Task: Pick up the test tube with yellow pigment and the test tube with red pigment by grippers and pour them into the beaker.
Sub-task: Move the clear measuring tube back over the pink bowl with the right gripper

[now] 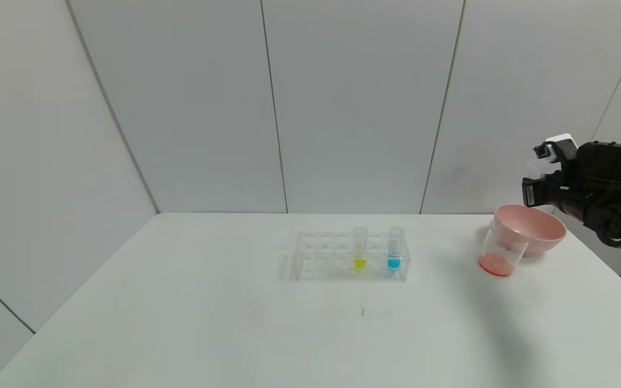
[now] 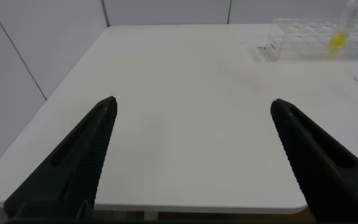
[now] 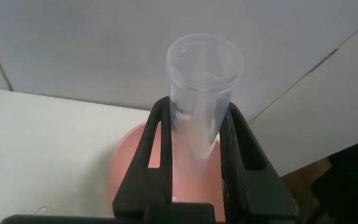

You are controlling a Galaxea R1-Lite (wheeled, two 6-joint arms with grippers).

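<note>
My right gripper [image 1: 530,189] is raised at the far right, above the pink bowl, and is shut on a slim clear graduated tube [image 3: 204,81]. I see no coloured liquid in this tube. The beaker [image 1: 499,249] stands against the bowl's left side with orange-red liquid at its bottom. The test tube with yellow pigment [image 1: 360,248] stands upright in the clear rack [image 1: 321,253] at the table's middle; it also shows in the left wrist view [image 2: 339,38]. My left gripper [image 2: 192,102] is open and empty at the table's near left edge, out of the head view.
A blue-bottomed tube [image 1: 394,249] stands in the rack to the right of the yellow one. The pink bowl [image 1: 537,229] sits near the table's right edge, under my right gripper. Grey wall panels close the back and left.
</note>
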